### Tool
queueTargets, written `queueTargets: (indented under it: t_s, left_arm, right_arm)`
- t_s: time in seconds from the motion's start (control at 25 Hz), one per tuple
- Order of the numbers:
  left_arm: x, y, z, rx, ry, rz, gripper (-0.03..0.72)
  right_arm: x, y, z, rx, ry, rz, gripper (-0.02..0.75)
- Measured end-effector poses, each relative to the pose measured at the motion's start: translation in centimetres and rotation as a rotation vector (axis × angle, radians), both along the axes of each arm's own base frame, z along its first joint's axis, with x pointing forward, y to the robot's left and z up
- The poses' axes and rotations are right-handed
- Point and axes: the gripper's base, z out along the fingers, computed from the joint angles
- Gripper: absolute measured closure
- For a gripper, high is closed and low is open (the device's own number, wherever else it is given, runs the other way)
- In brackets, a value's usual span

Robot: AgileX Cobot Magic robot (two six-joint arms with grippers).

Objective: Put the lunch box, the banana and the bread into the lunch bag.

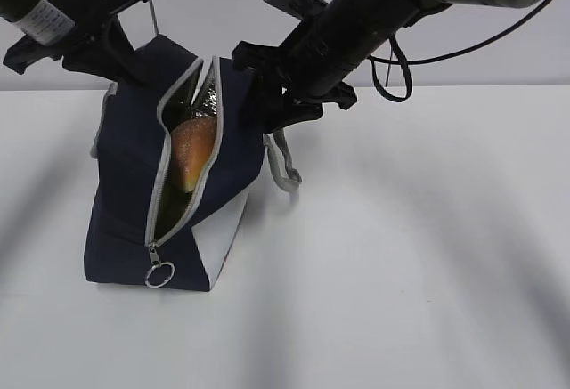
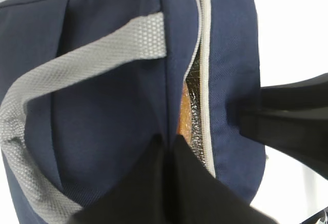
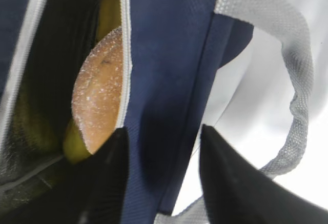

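lunch bag (image 1: 125, 202) stands left of centre in the exterior view, zipper open down to the ring pull (image 1: 159, 274) at lower left. bread (image 1: 191, 144) sits inside the slot, w/ the banana (image 3: 77, 144) showing yellow beneath it in the right wrist view. lunch box not visible; presumably deeper in the bag, cannot confirm.

left gripper (image 2: 166, 155): jaws fully closed, pinching the bag's left wall fabric beside the zipper tape, bottom centre of the left wrist view. right gripper (image 3: 161, 149): jaws roughly half apart, straddling the right flap of the opening; no firm clamp shown, so whether it has hold of the flap cannot be told. grey strap handle (image 3: 297, 96) hangs free at right of that frame.

step in hand, by judgement: contents look loaded; right arm is taking hold of the flap.

to do it well:
- keep the left pinch steady so the bag stays upright.
- keep right fingers clear of the bread and the strap loop.
- close the right fingers on the flap and keep hold of it; avoid dragging the bag over.
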Motion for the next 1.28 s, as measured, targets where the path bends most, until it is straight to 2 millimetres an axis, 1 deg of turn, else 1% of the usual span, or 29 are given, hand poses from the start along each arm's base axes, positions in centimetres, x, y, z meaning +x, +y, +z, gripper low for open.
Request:
queueTargets:
  t_s: [0.2,0.28,0.32,0.44,0.48,0.8,1.04,1.16,1.28]
  left_arm:
    - [0.0,0.0,0.0,0.001,0.000,0.000,0.691]
    - [0.0,0.0,0.0,0.002,0.000,0.000,0.691]
    - [0.0,0.0,0.0,0.002,0.000,0.000,0.691]
    - [0.0,0.0,0.0,0.002,0.000,0.000,0.691]
    - [0.0,0.0,0.0,0.001,-0.001,0.000,0.691]
    - [0.0,-0.7,0.5,-0.098,-0.010,-0.005,0.691]
    - [0.1,-1.3,0.9,-0.172,-0.025,-0.012,0.691]
    - [0.5,-1.4,0.8,-0.196,-0.040,0.003,0.691]
    - [0.7,-1.5,0.9,-0.204,-0.056,0.015,0.691]
  right_arm:
    - [0.1,0.1,-0.2,0.003,-0.009,0.006,0.654]
    - [0.1,0.1,-0.2,0.003,-0.020,0.023,0.722]
    - [0.1,0.1,-0.2,0.003,-0.024,0.028,0.735]
    - [0.1,0.1,-0.1,0.000,-0.033,0.041,0.742]
    - [0.0,0.1,0.3,0.001,-0.039,0.044,0.742]
    - [-1.7,-0.9,4.5,-0.058,-0.113,0.108,0.743]
    - [-1.7,-1.5,6.9,-0.136,-0.148,0.125,0.743]
    - [-1.6,-1.9,7.8,-0.182,-0.170,0.119,0.743]
    - [-1.5,-2.2,8.0,-0.219,-0.182,0.106,0.743]
